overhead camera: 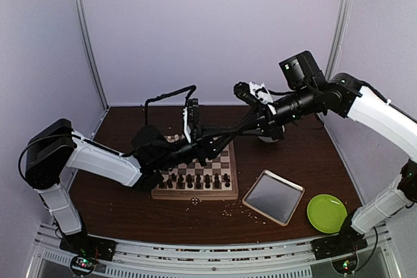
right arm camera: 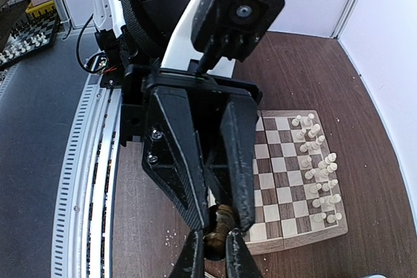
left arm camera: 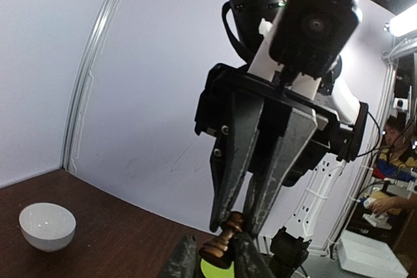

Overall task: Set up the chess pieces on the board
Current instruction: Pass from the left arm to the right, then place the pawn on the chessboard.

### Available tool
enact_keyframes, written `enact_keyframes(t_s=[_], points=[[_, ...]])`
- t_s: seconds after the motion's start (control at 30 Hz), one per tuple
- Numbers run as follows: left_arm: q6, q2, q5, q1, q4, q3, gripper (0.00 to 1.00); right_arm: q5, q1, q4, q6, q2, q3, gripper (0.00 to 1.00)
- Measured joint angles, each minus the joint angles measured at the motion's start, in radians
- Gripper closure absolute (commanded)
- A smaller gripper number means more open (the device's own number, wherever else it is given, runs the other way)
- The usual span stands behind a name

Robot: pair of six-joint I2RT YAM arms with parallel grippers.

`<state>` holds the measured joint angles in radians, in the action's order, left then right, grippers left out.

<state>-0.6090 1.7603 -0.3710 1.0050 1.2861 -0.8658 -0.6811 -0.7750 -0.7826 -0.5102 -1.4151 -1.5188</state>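
Table (overhead camera: 300, 154) carried the chessboard (overhead camera: 195, 195), cream pieces (right arm camera: 316, 167) ranked along one edge and dark pieces (overhead camera: 195, 179) along the other. Above it the left arm (overhead camera: 104, 161) and right arm (overhead camera: 371, 105) met nose to nose. The left hand (right arm camera: 221, 216) and right hand (left arm camera: 236, 224) were each clamped on one dark chess piece (left arm camera: 225, 239) held aloft, apparently a handover for a better grip.

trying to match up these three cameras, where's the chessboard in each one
top external: board, centre, a little below the middle.
left wrist: not in it.
right wrist: board at lower right, cream pieces along its right edge.
shared landmark: the dark piece, bottom centre in both wrist views; not made out from above.
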Motion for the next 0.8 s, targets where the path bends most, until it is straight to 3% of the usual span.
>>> enact_keyframes(t_s=[0.03,0.1,0.13,0.33,0.4,0.6,0.8], points=[[0.0,0.0,0.002,0.0,0.001,0.0,0.61,0.0,0.0,0.002,0.001,-0.001,0.0,0.96],[-0.003,-0.001,0.02,-0.005,-0.003,0.008,0.34,0.006,-0.003,0.002,0.002,-0.002,-0.002,0.96],[-0.005,-0.006,0.028,-0.01,-0.01,0.02,0.26,0.011,-0.005,0.001,0.002,-0.006,-0.007,0.96],[0.077,-0.227,0.129,-0.068,-0.254,0.182,0.15,0.072,-0.011,-0.04,-0.029,-0.101,-0.099,0.96],[0.12,-0.336,0.195,-0.077,-0.369,0.208,0.04,0.089,-0.016,-0.058,-0.035,-0.156,-0.136,0.96],[0.216,-0.663,0.476,-0.082,-0.698,0.253,0.02,0.168,-0.063,-0.135,-0.039,-0.4,-0.281,0.97],[0.237,-0.763,0.624,-0.103,-0.945,0.289,0.02,0.277,-0.095,-0.276,-0.016,-0.754,-0.592,0.97]])
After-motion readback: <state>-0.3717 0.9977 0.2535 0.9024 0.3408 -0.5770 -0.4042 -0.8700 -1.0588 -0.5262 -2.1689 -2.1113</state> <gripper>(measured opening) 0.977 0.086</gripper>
